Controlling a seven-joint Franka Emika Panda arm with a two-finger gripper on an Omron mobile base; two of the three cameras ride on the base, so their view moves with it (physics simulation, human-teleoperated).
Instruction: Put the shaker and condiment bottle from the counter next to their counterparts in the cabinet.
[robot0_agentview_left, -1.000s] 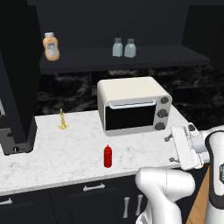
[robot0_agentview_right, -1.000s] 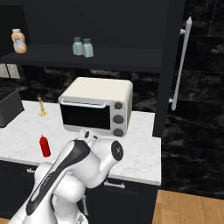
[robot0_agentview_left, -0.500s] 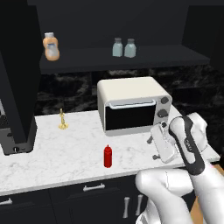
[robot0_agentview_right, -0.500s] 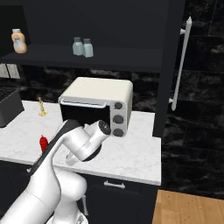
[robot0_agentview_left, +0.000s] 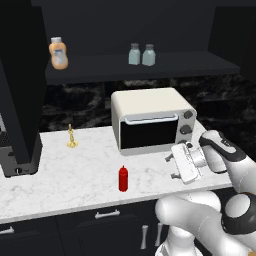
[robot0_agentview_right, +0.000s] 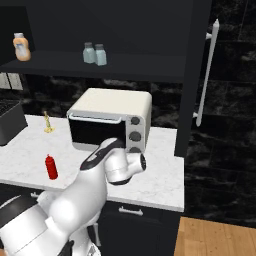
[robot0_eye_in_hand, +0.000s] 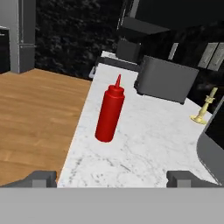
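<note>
The red condiment bottle (robot0_agentview_left: 123, 179) (robot0_agentview_right: 50, 166) stands upright on the white counter (robot0_agentview_left: 75, 170) near its front edge. My gripper (robot0_agentview_left: 171, 166) hovers low over the counter in front of the toaster oven, to the right of the bottle and apart from it, pointing at it. In the hand view the bottle (robot0_eye_in_hand: 109, 114) stands ahead of my open gripper (robot0_eye_in_hand: 112, 179), with nothing between the fingertips (robot0_eye_in_hand: 41, 178). Two alike shakers (robot0_agentview_left: 134, 54) (robot0_agentview_left: 148, 55) stand side by side on the cabinet shelf (robot0_agentview_left: 175, 65). The stout orange bottle (robot0_agentview_left: 58, 53) sits at the shelf's left end.
A cream toaster oven (robot0_agentview_left: 152, 120) stands at the back right of the counter, just behind my hand. A small gold candlestick (robot0_agentview_left: 72, 136) stands at the back left. A black appliance (robot0_agentview_left: 20, 150) fills the far left. Black drawers run below the counter edge.
My hand has swung left along the front of the toaster oven, toward the red bottle, and turned to face it. The jaws stayed open; nothing else moved.
</note>
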